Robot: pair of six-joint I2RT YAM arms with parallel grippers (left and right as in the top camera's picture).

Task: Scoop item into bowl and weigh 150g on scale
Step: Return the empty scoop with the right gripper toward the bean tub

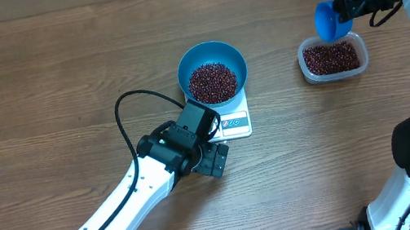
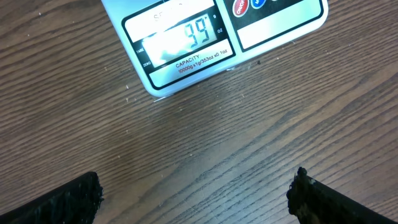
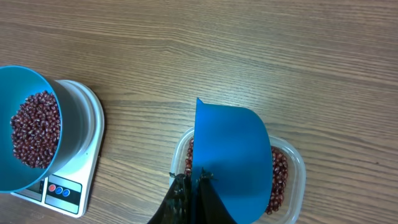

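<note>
With the scale (image 1: 236, 124) reading 99, the right hand (image 3: 191, 186), pinching the scoop (image 3: 233, 162) over the tub (image 3: 297, 163), likely needs more beans (image 1: 334, 56) for the bowl (image 1: 211, 48); the left hand (image 2: 196, 186) is spread.

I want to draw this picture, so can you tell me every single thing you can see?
table: one, brown wood, under everything
scale: one, white, middle of the table
bowl: one, blue, on the scale
beans: many, dark red-brown, in the bowl and in the tub
tub: one, clear, right side of the table
scoop: one, blue, above the tub
left end effector: one, black, open, by the scale's front
right end effector: one, black, shut on the scoop
</note>
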